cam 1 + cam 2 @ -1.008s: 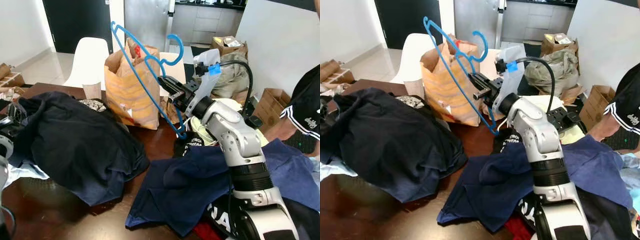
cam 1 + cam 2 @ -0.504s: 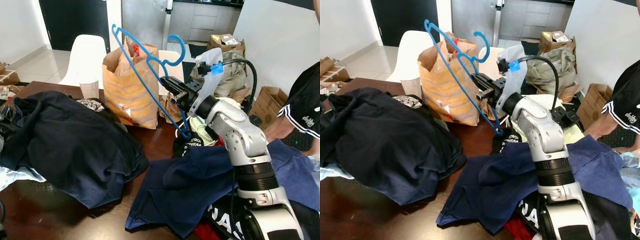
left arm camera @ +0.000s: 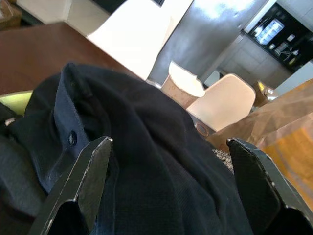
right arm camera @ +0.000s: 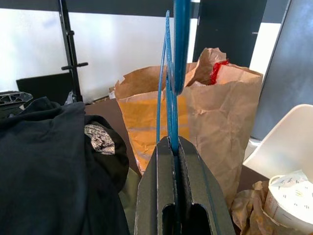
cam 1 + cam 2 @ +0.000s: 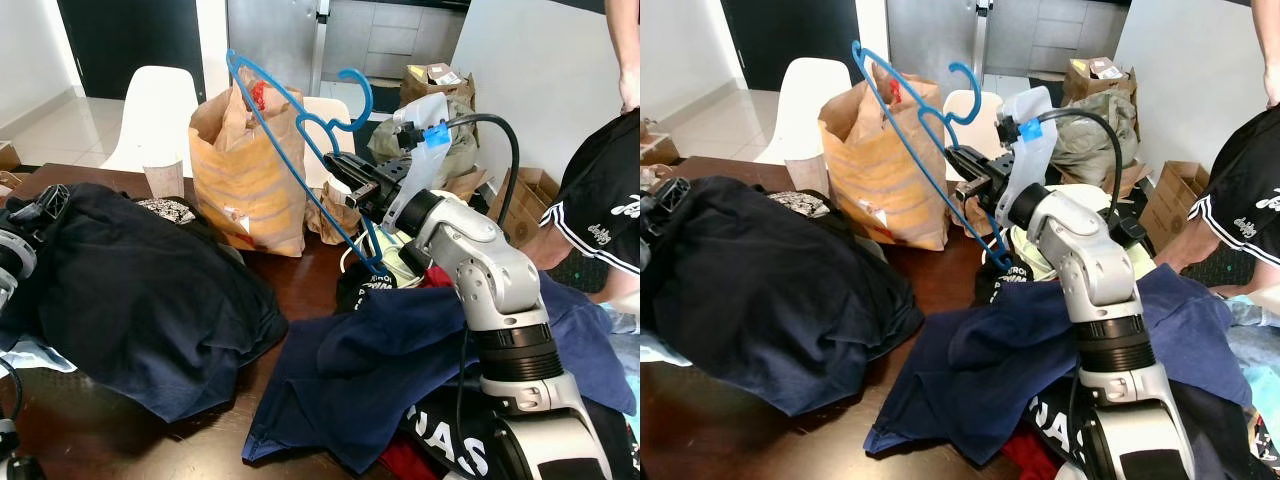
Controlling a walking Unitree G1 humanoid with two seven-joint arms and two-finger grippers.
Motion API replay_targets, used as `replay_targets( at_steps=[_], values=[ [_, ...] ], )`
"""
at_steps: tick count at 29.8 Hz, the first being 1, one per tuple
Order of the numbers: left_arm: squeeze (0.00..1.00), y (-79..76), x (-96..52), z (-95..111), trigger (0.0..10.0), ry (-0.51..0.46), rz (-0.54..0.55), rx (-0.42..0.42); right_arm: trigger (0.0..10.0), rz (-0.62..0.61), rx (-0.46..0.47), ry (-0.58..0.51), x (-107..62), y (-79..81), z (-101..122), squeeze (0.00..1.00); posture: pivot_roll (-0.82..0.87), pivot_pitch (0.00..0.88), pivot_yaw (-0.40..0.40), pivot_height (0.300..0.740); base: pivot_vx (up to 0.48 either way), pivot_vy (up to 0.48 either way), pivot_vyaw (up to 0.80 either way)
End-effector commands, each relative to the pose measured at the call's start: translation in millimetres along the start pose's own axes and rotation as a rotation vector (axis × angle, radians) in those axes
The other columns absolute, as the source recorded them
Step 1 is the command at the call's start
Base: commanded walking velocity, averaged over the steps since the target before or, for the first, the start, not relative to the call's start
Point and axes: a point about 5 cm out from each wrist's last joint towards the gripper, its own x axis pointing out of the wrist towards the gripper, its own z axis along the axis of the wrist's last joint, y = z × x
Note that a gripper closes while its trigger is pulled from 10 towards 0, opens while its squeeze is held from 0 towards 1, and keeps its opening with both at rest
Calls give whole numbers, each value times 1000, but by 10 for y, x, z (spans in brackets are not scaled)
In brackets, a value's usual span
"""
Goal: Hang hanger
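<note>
My right gripper point(image 5: 338, 167) is shut on a blue plastic hanger point(image 5: 290, 130) and holds it tilted in the air over the dark table point(image 5: 300, 275), in front of a brown paper bag point(image 5: 240, 175). The hanger's hook point(image 5: 357, 95) points up and right. In the right wrist view the hanger point(image 4: 173, 73) rises edge-on from between the closed fingers point(image 4: 161, 191). My left gripper point(image 3: 168, 183) is open, low over a dark navy shirt point(image 3: 146, 166) at the table's left edge point(image 5: 30, 215).
Dark clothes point(image 5: 140, 290) and a blue cloth point(image 5: 400, 350) lie piled across the table. A white chair point(image 5: 150, 115) stands behind it, a paper cup point(image 5: 163, 178) beside the bag. A person point(image 5: 610, 200) stands at the right. Cardboard boxes point(image 5: 525, 190) sit on the floor.
The camera has shifted and the scene slid slightly left. My right gripper still holds the hanger at about the same height. The person has come further into view.
</note>
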Motion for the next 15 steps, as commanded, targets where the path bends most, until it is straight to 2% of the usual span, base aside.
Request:
replay_targets(
  at_steps=[1, 4, 9, 10, 11, 12, 13, 14, 15],
  values=[
    [0, 23, 11, -10, 10000, 40, 20, 3, 10000, 10, -18, -5, 9, 12, 61, 0, -60, 41, -102, 740, 0, 0, 0],
    [0, 63, 0, 0, 10000, 78, 75, -28, 10000, 6, -19, -3, 8, 7, 57, 0, -57, 40, -100, 740, 0, 0, 0],
    [0, 107, -18, 0, 10000, 94, 105, -55, 10000, 2, -21, 0, 4, -1, 53, 0, -57, 38, -100, 740, 0, 0, 0],
    [0, 135, -29, 1, 7961, 99, 115, -80, 10000, -1, -22, 1, 4, -8, 52, 0, -56, 39, -99, 740, 0, 0, 0],
    [0, 135, -29, 1, 7961, 99, 115, -80, 10000, -1, -22, 1, 4, -8, 52, 0, -56, 39, -99, 740, 0, 0, 0],
    [0, 142, -33, 1, 3922, 101, 116, -89, 10000, -2, -22, 2, 3, -10, 51, 0, -56, 39, -99, 740, 0, 0, 0],
    [0, 142, -33, 1, 3922, 101, 116, -89, 10000, -2, -22, 2, 3, -10, 51, 0, -56, 39, -99, 740, 0, 0, 0],
    [0, 152, -39, 2, 0, 104, 117, -97, 10000, -3, -21, 1, 4, -10, 51, 0, -55, 39, -100, 740, 0, 0, 0],
    [0, 152, -39, 2, 0, 104, 117, -97, 10000, -3, -21, 1, 4, -10, 51, 0, -55, 39, -100, 740, 0, 0, 0]
  ],
)
